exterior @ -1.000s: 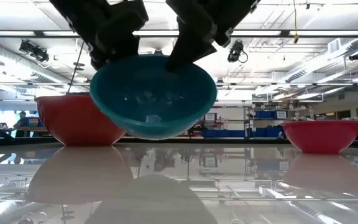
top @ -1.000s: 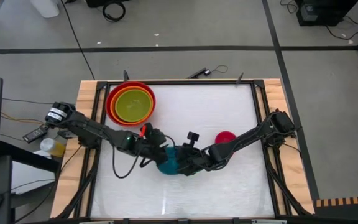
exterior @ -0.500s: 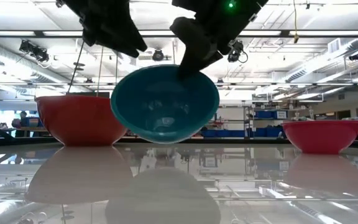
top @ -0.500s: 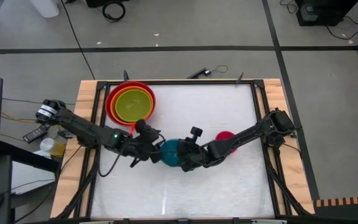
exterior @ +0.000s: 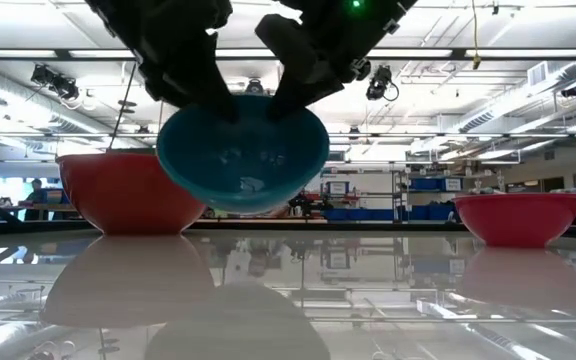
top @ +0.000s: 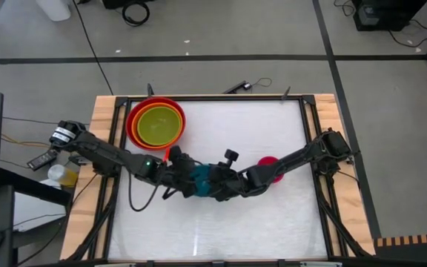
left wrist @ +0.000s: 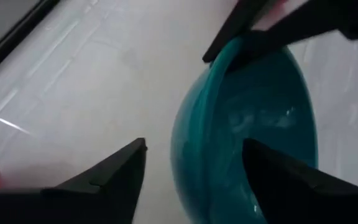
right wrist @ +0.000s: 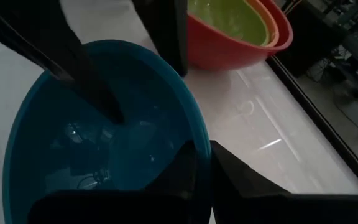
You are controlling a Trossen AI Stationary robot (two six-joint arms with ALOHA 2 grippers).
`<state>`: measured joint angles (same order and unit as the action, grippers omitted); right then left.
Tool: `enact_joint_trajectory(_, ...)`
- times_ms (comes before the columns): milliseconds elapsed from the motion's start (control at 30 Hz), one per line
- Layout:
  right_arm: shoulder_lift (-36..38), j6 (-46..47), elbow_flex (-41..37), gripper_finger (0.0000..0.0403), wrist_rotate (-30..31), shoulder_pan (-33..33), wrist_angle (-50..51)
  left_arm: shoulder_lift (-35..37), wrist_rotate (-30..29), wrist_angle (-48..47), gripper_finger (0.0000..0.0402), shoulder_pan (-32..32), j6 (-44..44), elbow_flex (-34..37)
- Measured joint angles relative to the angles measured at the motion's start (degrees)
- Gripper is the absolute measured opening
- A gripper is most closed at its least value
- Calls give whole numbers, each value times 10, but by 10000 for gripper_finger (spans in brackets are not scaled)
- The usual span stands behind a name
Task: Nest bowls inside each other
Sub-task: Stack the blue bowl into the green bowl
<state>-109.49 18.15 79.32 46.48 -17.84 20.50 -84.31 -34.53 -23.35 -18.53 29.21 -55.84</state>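
Note:
The blue bowl (top: 201, 178) hangs above the table's middle, a little tilted, with my right gripper (right wrist: 204, 149) shut on its rim. My left gripper (left wrist: 194, 146) is open at the opposite side. One finger (left wrist: 278, 180) stands inside the bowl and the other (left wrist: 114, 177) outside its wall. A red bowl (top: 134, 111) rests at the far left with an orange bowl and a yellow-green bowl (top: 158, 124) nested in it. The pink bowl (exterior: 516, 215) rests on the table to the right, partly under my right arm in the high view. My right gripper pinches the blue bowl's rim (right wrist: 194, 127) on the side toward the table's right, one finger inside and one outside. The fingers slant down from the right. The bowl is lifted clear of the table (exterior: 243, 185). My left gripper straddles the opposite rim (left wrist: 188, 130); whether it touches, I cannot tell.
The white tabletop has a black frame and a wooden border (top: 102, 148). Bare surface lies toward the near edge (top: 213, 230) and at the far right (top: 265, 126). A cable (top: 136, 200) loops below my left arm.
My right gripper has carried the blue bowl a little toward the far edge, still clear of the table. My left gripper drew away from the bowl toward the left, then came back, and its fingers now stand on either side of the rim.

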Motion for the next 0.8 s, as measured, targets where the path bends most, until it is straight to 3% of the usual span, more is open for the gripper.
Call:
enact_joint_trajectory(100, 0, -5, 0, 32, -27, 1, -2, 0, 1, -6, 207, 5, -12, 0)
enact_joint_trajectory(300, 0, -1, 0, 66, -29, -3, -7, -1, 20, -7, 28, 5, -57, 0)
enact_joint_trajectory(600, 1, -2, 0, 80, -14, -9, 14, 0, -5, -14, 12, 5, -61, 0)
enact_joint_trajectory(800, 2, 75, 3, 122, -36, -8, 82, 39, -35, -67, 11, 17, -48, 0)
